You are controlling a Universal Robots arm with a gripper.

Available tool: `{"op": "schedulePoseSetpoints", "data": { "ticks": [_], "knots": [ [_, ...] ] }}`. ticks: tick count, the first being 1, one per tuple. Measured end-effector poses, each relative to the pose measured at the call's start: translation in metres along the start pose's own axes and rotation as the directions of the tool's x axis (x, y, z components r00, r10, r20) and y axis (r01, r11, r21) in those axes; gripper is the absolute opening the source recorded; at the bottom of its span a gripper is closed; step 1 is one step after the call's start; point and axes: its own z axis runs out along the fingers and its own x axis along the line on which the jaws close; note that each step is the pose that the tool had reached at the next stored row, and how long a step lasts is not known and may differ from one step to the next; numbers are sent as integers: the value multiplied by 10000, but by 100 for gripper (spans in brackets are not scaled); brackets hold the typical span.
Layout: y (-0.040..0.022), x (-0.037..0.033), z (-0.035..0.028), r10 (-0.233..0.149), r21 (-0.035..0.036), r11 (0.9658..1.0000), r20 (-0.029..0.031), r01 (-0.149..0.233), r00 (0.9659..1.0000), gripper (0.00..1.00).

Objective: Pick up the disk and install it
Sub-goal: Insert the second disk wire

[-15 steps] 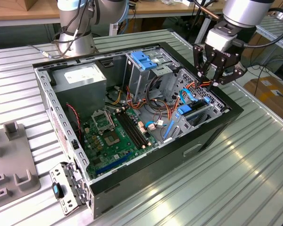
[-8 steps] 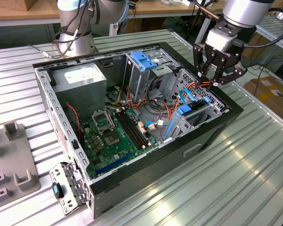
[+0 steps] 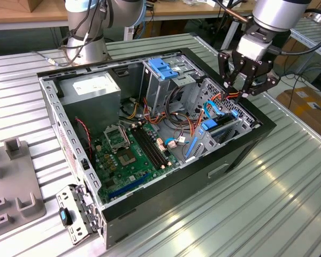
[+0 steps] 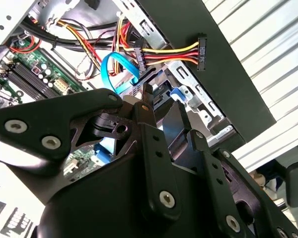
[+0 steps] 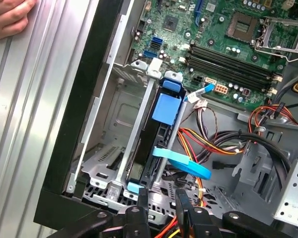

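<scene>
The disk (image 5: 161, 130) stands on edge in the metal drive cage (image 5: 107, 163) at the front corner of the open computer case (image 3: 246, 147), its blue rails and blue latch showing. In the exterior view the disk (image 3: 218, 127) sits low at the case's right end. My gripper (image 3: 238, 92) hangs just above that cage, fingers pointing down. Its fingertips (image 5: 143, 197) are a small gap apart and hold nothing. In the second wrist view the gripper (image 4: 164, 106) hovers right over the disk's blue end (image 4: 176, 93).
A blue flat cable (image 5: 186, 164) and red-yellow power wires (image 4: 164, 52) lie beside the cage. The motherboard (image 3: 131, 152), grey power-supply box (image 3: 91, 88) and upper bay with blue latch (image 3: 163, 67) fill the case. A person's hand (image 5: 5, 17) rests on the table. A grey fixture (image 3: 10, 184) lies left.
</scene>
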Motion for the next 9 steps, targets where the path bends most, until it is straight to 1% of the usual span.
{"op": "schedulePoseSetpoints", "data": {
  "ticks": [5,9],
  "knots": [
    [0,0,0,-339,16,9994,20,339,9994,36],
    [0,0,0,-526,25,9986,31,526,9986,36]
  ]
}}
